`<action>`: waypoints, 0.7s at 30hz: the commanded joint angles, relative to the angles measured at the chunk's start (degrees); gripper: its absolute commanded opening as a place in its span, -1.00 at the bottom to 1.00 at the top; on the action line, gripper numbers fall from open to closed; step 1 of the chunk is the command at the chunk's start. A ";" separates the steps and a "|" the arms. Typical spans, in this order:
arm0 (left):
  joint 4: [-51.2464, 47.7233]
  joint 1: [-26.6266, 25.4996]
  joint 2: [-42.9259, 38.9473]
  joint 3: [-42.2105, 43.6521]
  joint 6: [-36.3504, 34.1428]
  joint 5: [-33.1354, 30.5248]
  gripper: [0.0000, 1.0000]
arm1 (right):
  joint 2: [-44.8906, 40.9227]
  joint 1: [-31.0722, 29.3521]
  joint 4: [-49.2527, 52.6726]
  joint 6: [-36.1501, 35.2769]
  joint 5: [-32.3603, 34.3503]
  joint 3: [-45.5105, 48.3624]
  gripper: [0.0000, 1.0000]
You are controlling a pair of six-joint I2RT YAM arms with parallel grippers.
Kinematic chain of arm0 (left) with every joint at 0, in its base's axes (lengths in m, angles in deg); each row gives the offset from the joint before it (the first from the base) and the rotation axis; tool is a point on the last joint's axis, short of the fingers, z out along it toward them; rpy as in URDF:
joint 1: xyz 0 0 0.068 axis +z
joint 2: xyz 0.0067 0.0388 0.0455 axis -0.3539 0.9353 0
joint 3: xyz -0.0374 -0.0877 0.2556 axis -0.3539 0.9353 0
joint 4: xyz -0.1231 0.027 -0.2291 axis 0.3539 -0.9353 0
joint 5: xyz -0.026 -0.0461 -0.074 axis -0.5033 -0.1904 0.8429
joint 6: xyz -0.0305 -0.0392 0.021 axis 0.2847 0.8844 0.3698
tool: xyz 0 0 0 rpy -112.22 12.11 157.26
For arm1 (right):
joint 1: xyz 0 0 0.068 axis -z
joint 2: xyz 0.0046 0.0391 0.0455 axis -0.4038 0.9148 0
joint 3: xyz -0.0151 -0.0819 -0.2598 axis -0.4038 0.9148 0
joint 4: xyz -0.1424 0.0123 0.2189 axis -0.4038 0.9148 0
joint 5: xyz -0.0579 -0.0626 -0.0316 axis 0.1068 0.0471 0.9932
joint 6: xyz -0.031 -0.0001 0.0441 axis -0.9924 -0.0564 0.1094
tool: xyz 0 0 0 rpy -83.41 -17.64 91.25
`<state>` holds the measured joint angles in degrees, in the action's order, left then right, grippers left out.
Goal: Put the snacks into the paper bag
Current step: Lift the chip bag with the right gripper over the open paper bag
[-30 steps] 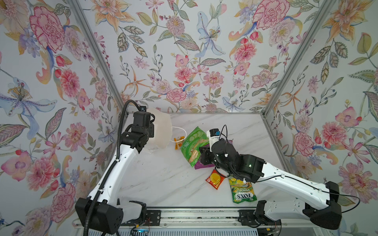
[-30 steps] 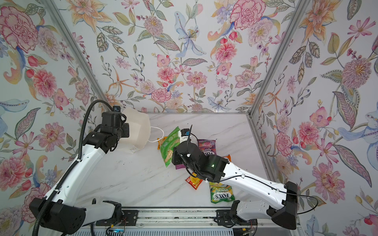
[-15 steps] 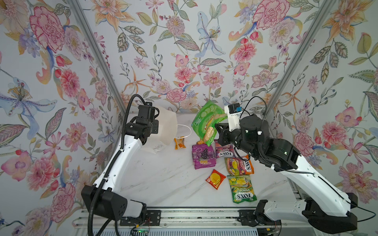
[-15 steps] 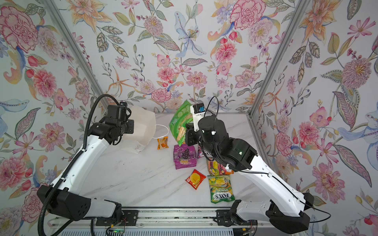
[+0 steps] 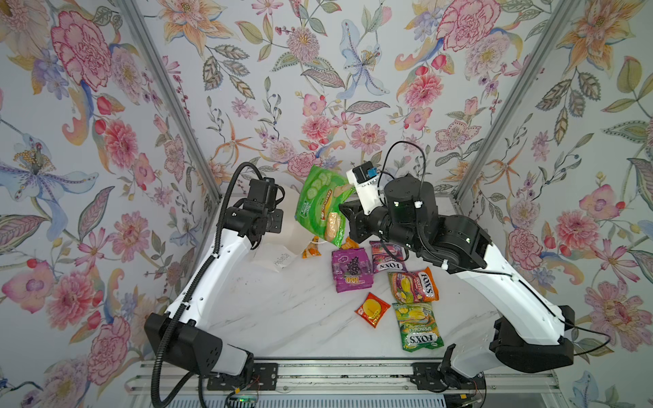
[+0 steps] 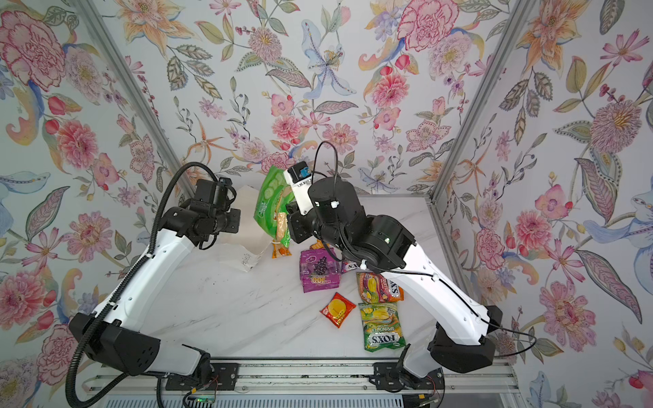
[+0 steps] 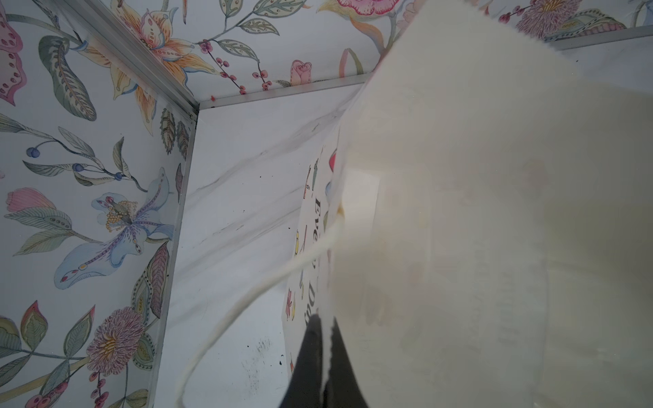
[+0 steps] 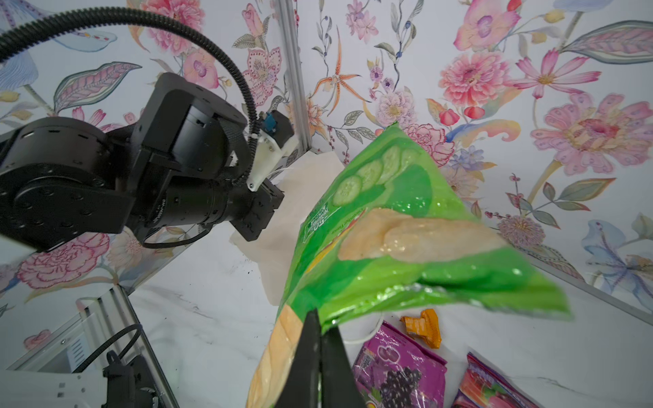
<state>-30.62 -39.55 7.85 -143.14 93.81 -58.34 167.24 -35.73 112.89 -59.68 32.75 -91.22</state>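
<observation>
A marble-look tabletop (image 5: 282, 318), flecked with what may be dirt, stands between floral-papered walls (image 5: 335, 53) and metal posts (image 5: 166, 102).

Floral wallpapered walls (image 5: 353, 70), marble tabletop (image 5: 282, 318)

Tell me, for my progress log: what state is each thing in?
green chip bag: in the air, pinched by the shut right gripper.
paper bag: rim pinched by the shut left gripper.
purple grape pack: flat on the table.
red pack: flat on the table.
candy bags: on the table, outside the paper bag.
orange packs: on the table.
</observation>
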 commanded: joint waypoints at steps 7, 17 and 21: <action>-1.24 -1.21 -0.32 -1.92 0.43 1.93 -1.00 | 3.62 -2.20 3.53 1.41 -4.06 -1.65 -1.00; -0.07 -4.27 -1.97 -0.18 1.25 4.97 -1.00 | 6.28 0.59 4.89 5.22 -9.77 -1.14 -1.00; 0.16 -5.05 -3.16 0.79 1.76 5.05 -1.00 | 8.24 1.98 6.21 7.31 -9.83 -1.74 -1.00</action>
<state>-30.97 -43.99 6.96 -143.12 94.24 -54.18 174.15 -34.51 117.72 -54.83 23.81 -92.12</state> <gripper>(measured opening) 0.044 0.047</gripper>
